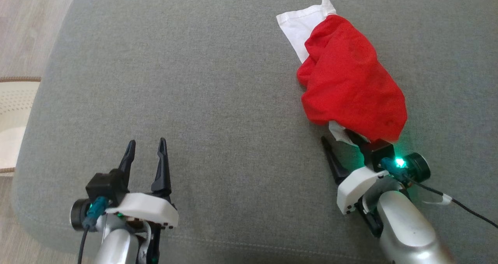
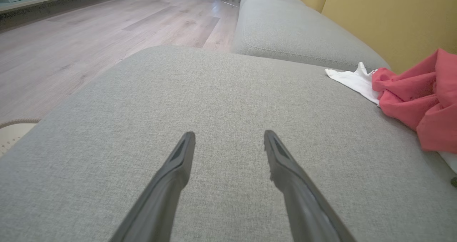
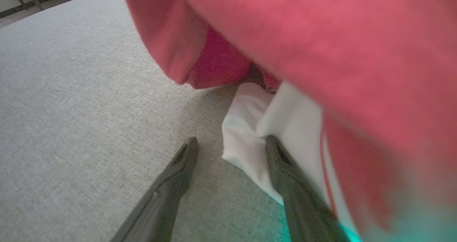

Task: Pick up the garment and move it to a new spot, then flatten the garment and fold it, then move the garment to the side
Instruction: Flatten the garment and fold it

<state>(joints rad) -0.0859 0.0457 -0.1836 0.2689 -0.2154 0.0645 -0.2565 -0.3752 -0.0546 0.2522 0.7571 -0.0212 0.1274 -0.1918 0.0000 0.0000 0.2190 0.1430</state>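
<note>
Left gripper (image 1: 147,144) hovered low over the bare left part of the grey sofa cushion (image 1: 218,73), jaws spread wide with nothing between them. The cushion was tight woven fabric, matte, with rounded edges, and it looked slightly grippy. Right of centre, toward the back of the cushion, lay the garment (image 1: 350,85), a crumpled red mound with white cloth poking out at the far end and the near end. I judged it light, limp, thin and not fragile, likely to sag and drag when lifted. It would be best pinched at the near white edge or at a thick red fold. Right gripper (image 1: 337,138) sat at that near edge, jaws apart and unclamped. One finger was tucked under the red overhang, on or just over the white cloth.
</note>
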